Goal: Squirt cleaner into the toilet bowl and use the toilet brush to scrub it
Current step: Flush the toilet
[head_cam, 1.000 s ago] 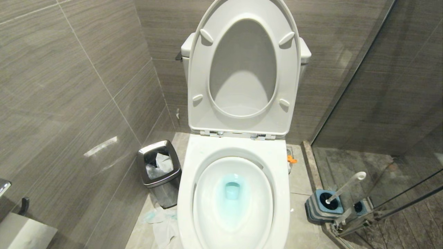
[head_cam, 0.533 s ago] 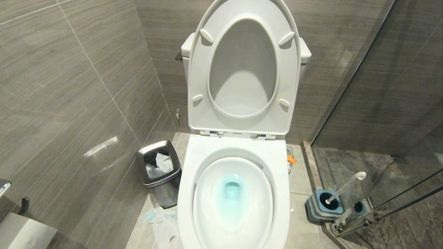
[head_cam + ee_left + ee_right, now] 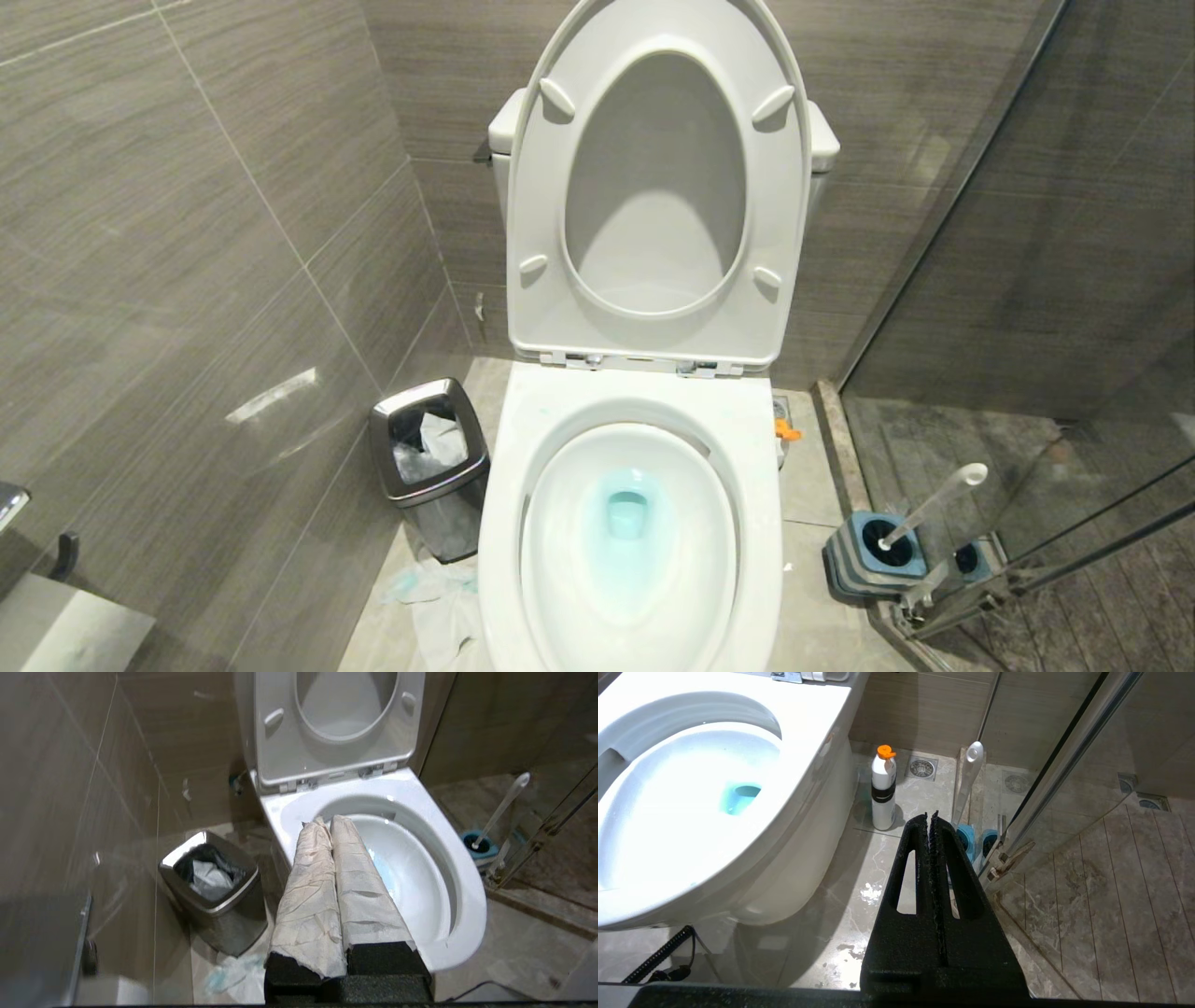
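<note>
Opening step, nothing yet picked up. The toilet bowl [image 3: 627,551] stands with seat and lid [image 3: 656,187] raised against the cistern; the water in its trap is tinted blue-green. The cleaner bottle [image 3: 883,794], white with an orange cap, stands upright on the floor tiles [image 3: 859,868] just beside the bowl's right flank, near a floor drain [image 3: 921,768]. The toilet brush [image 3: 934,509] leans in its grey-and-blue holder [image 3: 873,558] on the floor to the bowl's right, against the foot of the glass shower partition [image 3: 1027,280], handle knob uppermost. Neither arm shows in the head view. The left gripper [image 3: 325,823], its fingers wrapped in pale paper tape, is rising, held nearly level, with jaws together and empty. The right gripper [image 3: 930,816], bare black, has jaws together too, holding nothing, and points toward the floor between bottle and brush. Judged next move: jaws must part and one arm drop to the bottle, taking it round the body while keeping it upright; the gap between bowl and partition looks tight. Room: grey striated wall tiles [image 3: 205,233], a steel waste bin [image 3: 429,457] with crumpled paper to the bowl's left, tissue scraps [image 3: 439,607] on the floor before it.
</note>
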You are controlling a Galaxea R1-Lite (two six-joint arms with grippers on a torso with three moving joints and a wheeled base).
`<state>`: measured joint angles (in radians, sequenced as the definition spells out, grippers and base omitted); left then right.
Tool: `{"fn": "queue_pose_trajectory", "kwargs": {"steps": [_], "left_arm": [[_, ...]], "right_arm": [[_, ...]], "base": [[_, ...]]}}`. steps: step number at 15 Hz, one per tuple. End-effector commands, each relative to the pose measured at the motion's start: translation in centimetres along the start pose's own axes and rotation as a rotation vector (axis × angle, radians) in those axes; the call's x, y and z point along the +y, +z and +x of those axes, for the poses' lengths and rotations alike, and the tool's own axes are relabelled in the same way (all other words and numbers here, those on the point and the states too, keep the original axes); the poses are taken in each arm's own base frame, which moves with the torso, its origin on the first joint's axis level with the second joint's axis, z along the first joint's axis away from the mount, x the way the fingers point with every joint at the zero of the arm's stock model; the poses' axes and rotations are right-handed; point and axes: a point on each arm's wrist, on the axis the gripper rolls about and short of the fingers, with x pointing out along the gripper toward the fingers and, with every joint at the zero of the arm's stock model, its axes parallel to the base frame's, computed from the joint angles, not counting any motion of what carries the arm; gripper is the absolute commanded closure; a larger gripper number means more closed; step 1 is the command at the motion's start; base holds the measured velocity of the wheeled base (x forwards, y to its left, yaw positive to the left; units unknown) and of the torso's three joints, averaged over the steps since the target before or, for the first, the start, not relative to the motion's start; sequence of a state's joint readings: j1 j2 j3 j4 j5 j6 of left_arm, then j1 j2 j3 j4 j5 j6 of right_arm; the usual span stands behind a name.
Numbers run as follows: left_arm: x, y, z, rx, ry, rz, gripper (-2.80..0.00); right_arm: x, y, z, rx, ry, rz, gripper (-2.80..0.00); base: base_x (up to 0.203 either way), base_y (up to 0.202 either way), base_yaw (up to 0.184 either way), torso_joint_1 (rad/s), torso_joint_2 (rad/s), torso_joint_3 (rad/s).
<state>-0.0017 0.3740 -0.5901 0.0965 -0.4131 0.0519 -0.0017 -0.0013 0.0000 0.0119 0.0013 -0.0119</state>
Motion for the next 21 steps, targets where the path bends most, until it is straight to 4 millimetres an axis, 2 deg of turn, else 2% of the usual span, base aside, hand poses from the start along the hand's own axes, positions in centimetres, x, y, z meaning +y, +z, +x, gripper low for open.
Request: {"fn": "queue_pose_trajectory", "kwargs": {"steps": [1,6,8,11,14,16,18,21], "left_arm": [[2.8,3.0,6.0,0.096,-0.021,-0.045,0.0],[7.8,7.0,17.4,0.062,0.009,-0.053,0.0],[8.8,8.1,20.7,0.027,0.052,-0.081,0.0],[9.3,7.8,24.6,0.047,0.052,-0.174,0.0],[9.9,10.3,26.1,0.068,0.049,-0.226,0.0],[10.1,11.9,26.2,0.119,0.053,-0.237,0.0],[10.5,11.6,27.3,0.183,0.057,-0.187,0.0],[11.1,11.0,27.6,0.213,0.071,-0.14,0.0]], "right_arm": [[0.0,0.0,0.0,0.002,0.0,0.0,0.0],[0.0,0.0,0.0,0.002,0.0,0.0,0.0],[0.0,0.0,0.0,0.002,0.0,0.0,0.0],[0.0,0.0,0.0,0.002,0.0,0.0,0.0],[0.0,0.0,0.0,0.002,0.0,0.0,0.0],[0.0,0.0,0.0,0.002,0.0,0.0,0.0],[0.0,0.0,0.0,0.002,0.0,0.0,0.0],[0.0,0.0,0.0,0.002,0.0,0.0,0.0]], "base": [[0.0,0.0,0.0,0.0,0.0,0.0],[0.0,0.0,0.0,0.0,0.0,0.0],[0.0,0.0,0.0,0.0,0.0,0.0],[0.0,0.0,0.0,0.0,0.0,0.0],[0.0,0.0,0.0,0.0,0.0,0.0],[0.0,0.0,0.0,0.0,0.0,0.0],[0.0,0.0,0.0,0.0,0.0,0.0],[0.0,0.0,0.0,0.0,0.0,0.0]]}}
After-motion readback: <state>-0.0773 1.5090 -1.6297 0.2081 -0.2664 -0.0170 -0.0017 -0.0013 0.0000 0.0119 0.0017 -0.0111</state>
